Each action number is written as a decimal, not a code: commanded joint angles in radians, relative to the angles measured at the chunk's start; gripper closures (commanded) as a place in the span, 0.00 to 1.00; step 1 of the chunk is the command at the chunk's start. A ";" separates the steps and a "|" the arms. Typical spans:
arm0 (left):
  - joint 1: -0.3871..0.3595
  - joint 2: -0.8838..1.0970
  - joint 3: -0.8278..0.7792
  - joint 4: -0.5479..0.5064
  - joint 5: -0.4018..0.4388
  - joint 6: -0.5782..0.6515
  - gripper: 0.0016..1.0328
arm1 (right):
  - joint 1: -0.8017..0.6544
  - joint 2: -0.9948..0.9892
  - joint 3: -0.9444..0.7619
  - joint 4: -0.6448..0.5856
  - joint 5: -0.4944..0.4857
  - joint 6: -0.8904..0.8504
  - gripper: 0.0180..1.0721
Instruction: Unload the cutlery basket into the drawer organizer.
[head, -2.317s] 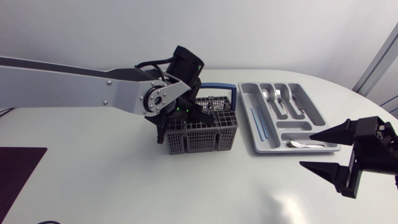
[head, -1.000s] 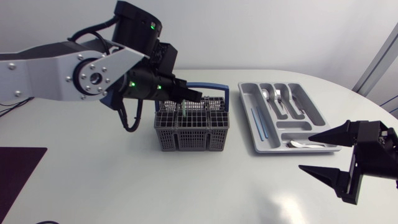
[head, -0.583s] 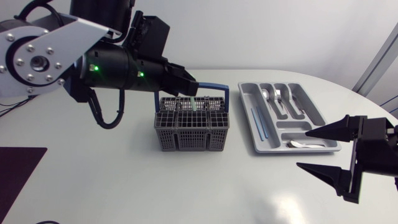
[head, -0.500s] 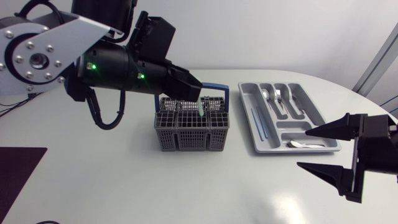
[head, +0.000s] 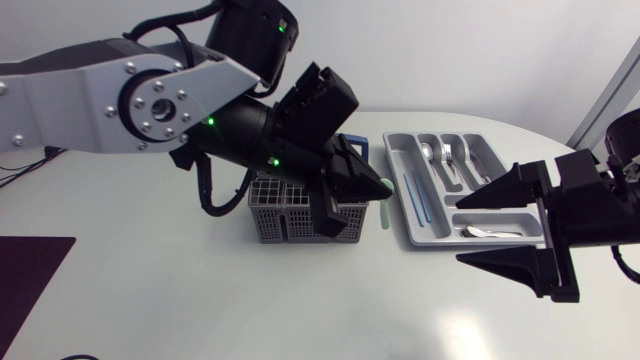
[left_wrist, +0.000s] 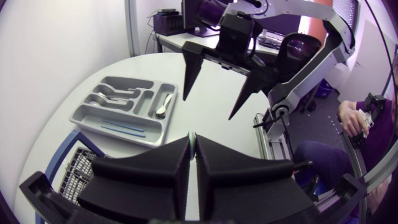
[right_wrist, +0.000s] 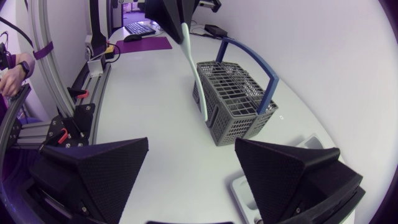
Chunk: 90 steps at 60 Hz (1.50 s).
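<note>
Pinching with the fingers (left_wrist: 155, 173) of the left gripper (head: 386, 188), pressed nearly together on the top end of a pale green utensil (right_wrist: 194, 68) dangling above the table (head: 200, 300) between cutlery basket (head: 285, 215) and drawer organizer (head: 415, 236); right gripper (head: 457, 231) spread wide and empty beside the organizer's front. Probably light, stiff, smooth plastic, apt to swivel in so small a pinch, so better lowered gently than swung. Already in the organizer: metal spoons (head: 446, 154) in the middle slots, two slim blue pieces (head: 415, 198) in the long side slot, one spoon (head: 488, 232) in the front slot; basket contents not readable.

no legible text, no labels, no numbers
</note>
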<state>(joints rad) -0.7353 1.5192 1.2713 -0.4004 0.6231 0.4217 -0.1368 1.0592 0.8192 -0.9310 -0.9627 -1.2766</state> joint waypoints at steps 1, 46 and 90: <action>-0.004 0.042 0.040 -0.028 0.050 0.065 0.97 | 0.040 0.025 0.018 0.031 -0.011 0.040 0.05; -0.036 0.151 0.166 -0.121 0.176 0.111 0.97 | 0.252 0.028 -0.015 0.248 -0.002 0.255 0.57; -0.027 0.147 0.171 -0.123 0.196 0.074 0.97 | 0.284 0.001 -0.057 0.278 0.022 0.280 0.95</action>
<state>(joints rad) -0.7643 1.6505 1.4094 -0.5194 0.8001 0.5133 0.1368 1.0657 0.7933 -0.6552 -0.9386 -1.0199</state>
